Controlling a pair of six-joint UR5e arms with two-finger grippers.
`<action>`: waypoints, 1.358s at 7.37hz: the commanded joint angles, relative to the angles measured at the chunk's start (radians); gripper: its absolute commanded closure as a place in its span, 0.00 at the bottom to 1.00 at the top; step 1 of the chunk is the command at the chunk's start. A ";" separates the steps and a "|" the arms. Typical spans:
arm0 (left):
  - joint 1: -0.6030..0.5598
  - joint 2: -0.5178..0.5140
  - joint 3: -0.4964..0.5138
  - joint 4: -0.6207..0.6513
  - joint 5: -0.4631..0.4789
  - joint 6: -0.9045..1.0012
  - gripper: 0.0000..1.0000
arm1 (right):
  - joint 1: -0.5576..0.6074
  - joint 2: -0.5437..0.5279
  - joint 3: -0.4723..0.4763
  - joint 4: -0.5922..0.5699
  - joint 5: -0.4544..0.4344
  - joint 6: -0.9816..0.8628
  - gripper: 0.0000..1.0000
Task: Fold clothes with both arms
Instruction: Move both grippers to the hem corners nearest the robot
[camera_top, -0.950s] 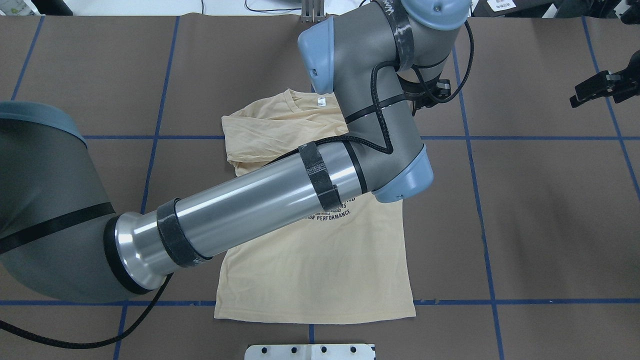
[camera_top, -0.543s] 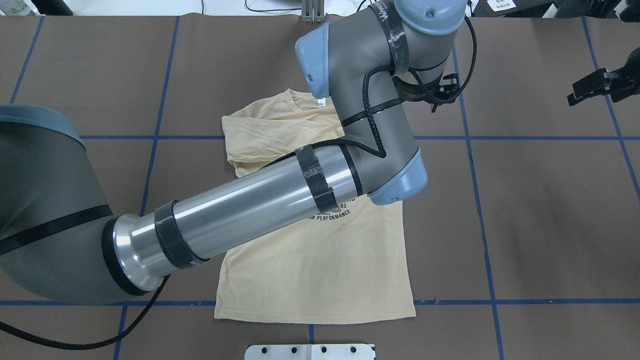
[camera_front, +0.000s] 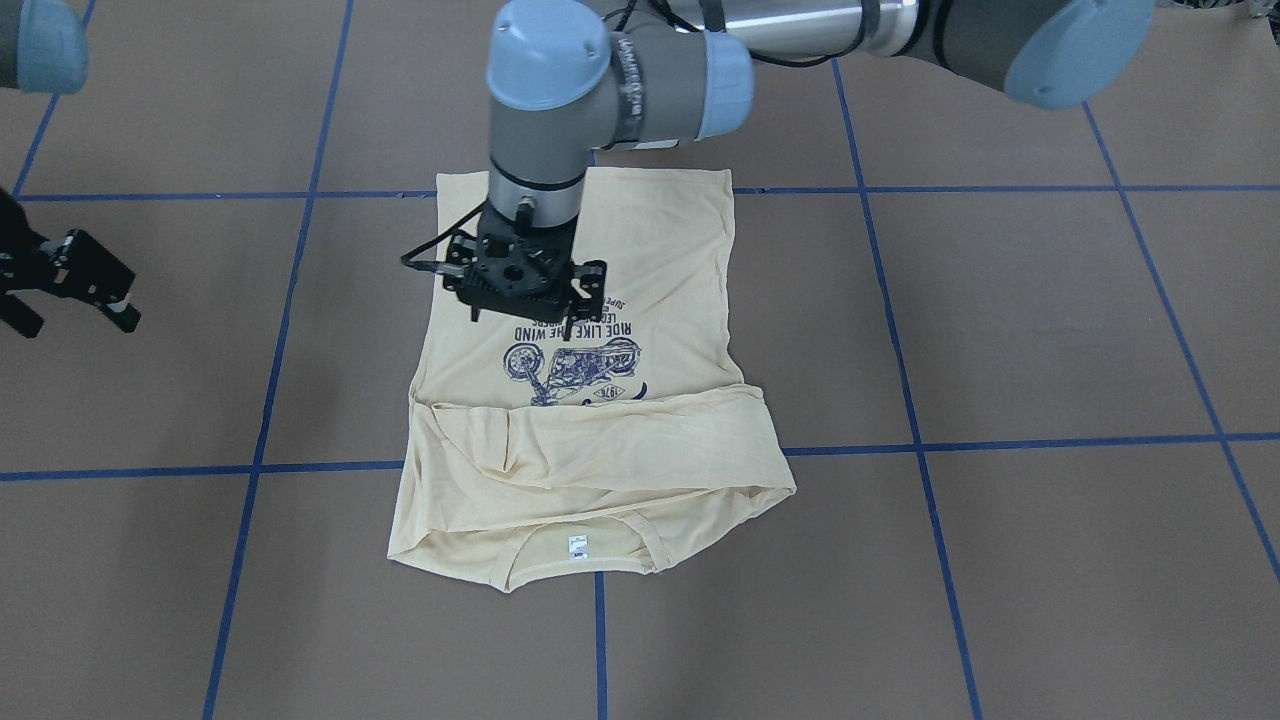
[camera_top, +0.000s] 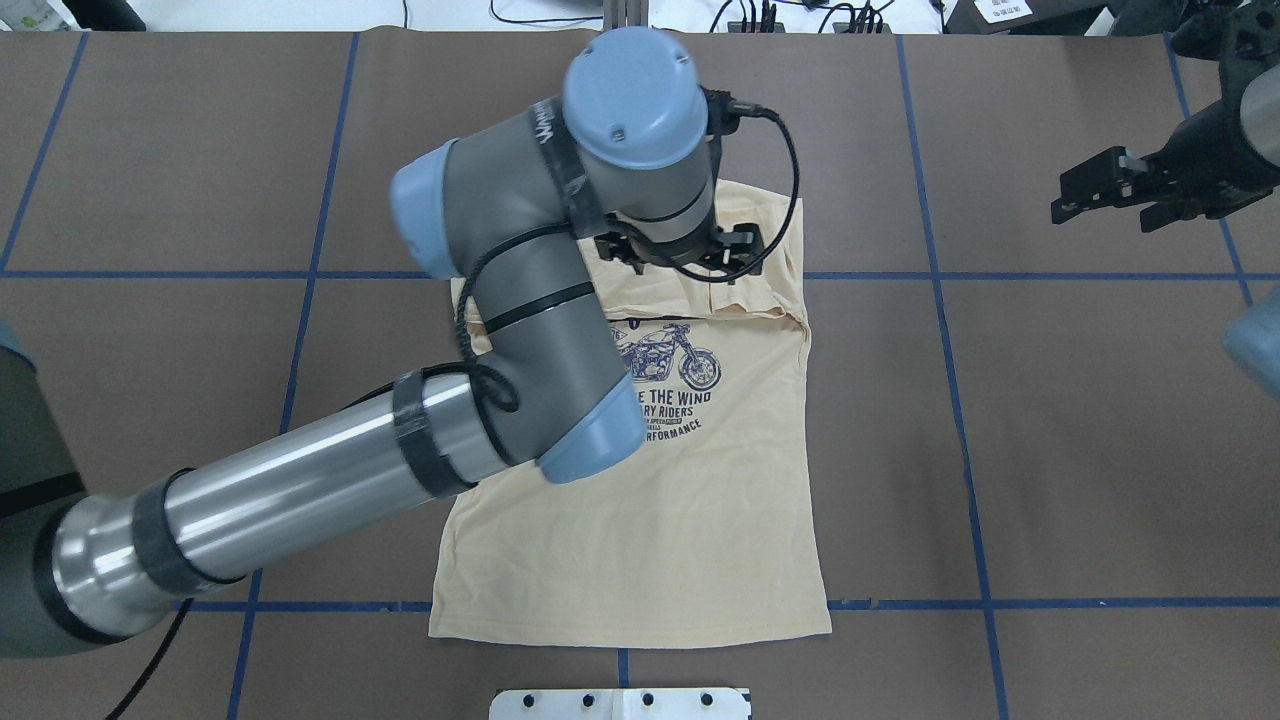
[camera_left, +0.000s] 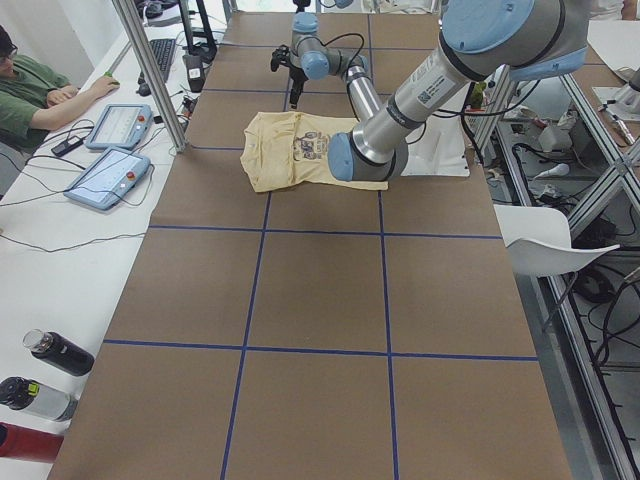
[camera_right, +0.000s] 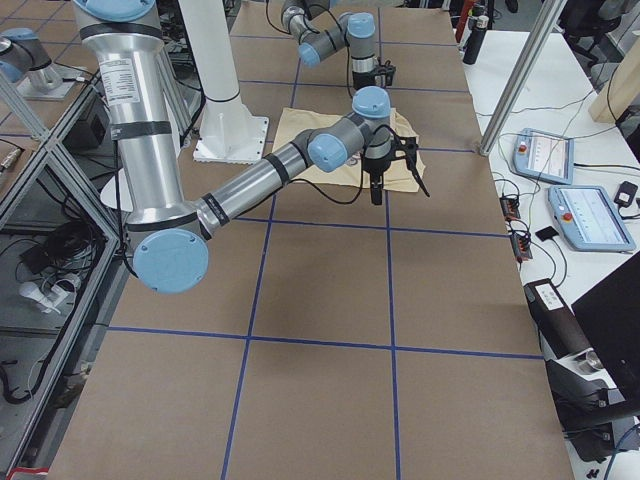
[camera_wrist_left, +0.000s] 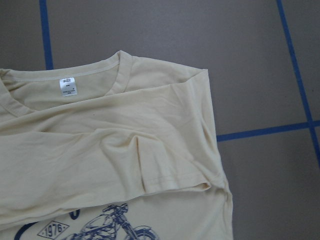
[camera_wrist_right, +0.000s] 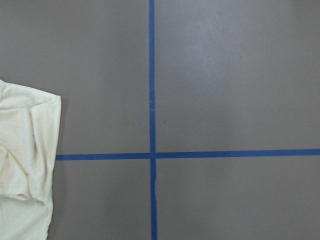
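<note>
Hanging left claw (camera_front: 522, 325): pointing straight down over the shirt's chest, fingers spread, pinching nothing.
Left arm: grey-and-silver jointed arm with light blue caps (camera_top: 330, 480), coming in from the robot's left and passing over the shirt's left edge.
Clothes: pale cream-yellow thin long-sleeved T-shirt (camera_top: 640, 540), lying flat and print-up at mid-desk, hem toward the robot, collar away from it.
Sleeves: both folded across the upper chest in a rumpled band (camera_front: 600, 450), just beyond the navy motorcycle print (camera_front: 570, 365).
Neck label: small white tag (camera_front: 579, 547) inside the collar.
Right claw (camera_front: 77, 324): held above bare desk, well off to the shirt's right, fingers apart, holding nothing.
Desk: brown surface with a blue tape grid (camera_front: 1000, 300).
Containers: dark bottle (camera_left: 58, 352) lying on the white side desk; its contents cannot be told.
</note>
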 joint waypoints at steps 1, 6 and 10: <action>0.002 0.298 -0.304 0.013 0.003 0.085 0.00 | -0.240 -0.005 0.113 -0.002 -0.187 0.275 0.00; 0.140 0.671 -0.581 -0.086 0.013 -0.039 0.00 | -0.702 -0.093 0.251 -0.004 -0.536 0.621 0.00; 0.416 0.770 -0.563 -0.222 0.229 -0.418 0.10 | -0.769 -0.103 0.250 -0.004 -0.581 0.673 0.00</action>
